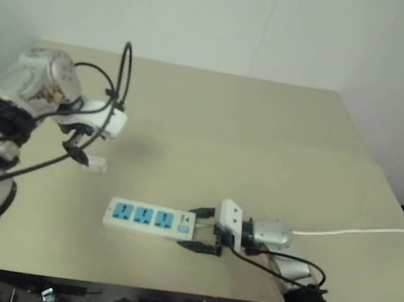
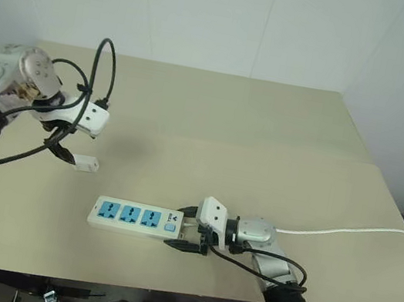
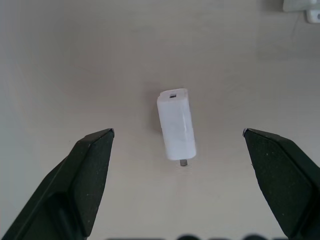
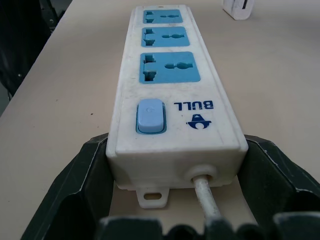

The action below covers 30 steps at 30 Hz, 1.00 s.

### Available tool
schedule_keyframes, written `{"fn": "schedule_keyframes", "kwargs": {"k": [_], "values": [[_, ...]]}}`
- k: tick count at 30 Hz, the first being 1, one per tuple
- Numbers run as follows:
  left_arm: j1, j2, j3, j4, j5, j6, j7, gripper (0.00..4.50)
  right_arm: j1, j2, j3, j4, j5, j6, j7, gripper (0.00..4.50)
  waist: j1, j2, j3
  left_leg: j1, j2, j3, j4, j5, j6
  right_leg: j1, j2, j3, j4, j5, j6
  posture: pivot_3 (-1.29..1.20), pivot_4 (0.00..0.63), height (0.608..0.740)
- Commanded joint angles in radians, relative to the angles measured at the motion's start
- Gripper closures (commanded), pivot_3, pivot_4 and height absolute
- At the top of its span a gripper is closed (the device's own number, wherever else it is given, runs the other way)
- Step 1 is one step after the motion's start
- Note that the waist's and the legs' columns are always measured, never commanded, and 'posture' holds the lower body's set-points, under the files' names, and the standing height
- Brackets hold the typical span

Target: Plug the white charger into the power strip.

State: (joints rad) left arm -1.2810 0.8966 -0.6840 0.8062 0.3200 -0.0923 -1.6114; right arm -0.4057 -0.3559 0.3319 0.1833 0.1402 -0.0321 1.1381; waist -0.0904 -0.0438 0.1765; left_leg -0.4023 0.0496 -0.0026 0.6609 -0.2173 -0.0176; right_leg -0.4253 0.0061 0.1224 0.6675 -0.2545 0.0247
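Holding the switch end of the power strip [image 2: 133, 217] between its two black fingers, the right hand [image 2: 189, 232] sits nearest, at the front of the surface [image 2: 265, 146]. Its fingers stand on either side of the strip's end where the thin cable [image 2: 344, 232] leaves, pressed close against the sides as the right wrist view shows, so I judge it a steadying grip. The strip lies flat, its three blue sockets facing up and all three vacant; they are the only receptacles here, and nothing is plugged into any of them.

Farther back and toward the robot's left, the white charger [image 3: 176, 123] lies on its side on the surface, well apart from the strip, with a metal prong showing at one end. The left hand [image 1: 79, 151] hovers above it, pointing down, its fingers spread wide on either side and touching nothing.

The risks, as I judge them: the charger is small and smooth, so closing off-centre could squirt it sideways or spin it. Gripping it lying down also leaves the prongs level, so the wrist must turn before they meet a socket. If the right hand's hold is loose, the strip may slide under the push.
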Motion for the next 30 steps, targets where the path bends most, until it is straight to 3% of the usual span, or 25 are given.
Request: {"fn": "schedule_keyframes", "kwargs": {"k": [1,15,30], "values": [[-0.041,-0.03,0.016,0.062,0.046,-0.034,0.0,0.0,0.027,-0.004,0.024,-0.04,-0.014,0.025,-0.009,1.1,-0.001,0.0,0.0,0.0,0.0,0.0,0.0,0.0,0.0,0.0,0.0,0.0,0.0,0.0,0.0,0.0,0.15,0.74],[-0.036,-0.179,0.033,0.235,0.185,-0.057,0.087,0.0,0.043,-0.016,0.037,-0.075,-0.03,0.052,-0.047,1.1,-0.004,0.0,0.0,0.0,0.0,-0.001,0.0,0.0,0.0,0.0,0.0,0.0,0.001,0.0,0.0,0.0,0.15,0.74],[-0.047,-0.217,0.029,0.322,0.282,-0.042,0.146,0.0,0.055,-0.013,0.045,-0.079,-0.033,0.056,-0.074,1.1,-0.005,-0.001,0.0,0.002,-0.001,-0.001,0.001,0.0,0.0,0.001,0.001,0.001,0.004,0.0,0.0,0.0,0.15,0.74]]}}
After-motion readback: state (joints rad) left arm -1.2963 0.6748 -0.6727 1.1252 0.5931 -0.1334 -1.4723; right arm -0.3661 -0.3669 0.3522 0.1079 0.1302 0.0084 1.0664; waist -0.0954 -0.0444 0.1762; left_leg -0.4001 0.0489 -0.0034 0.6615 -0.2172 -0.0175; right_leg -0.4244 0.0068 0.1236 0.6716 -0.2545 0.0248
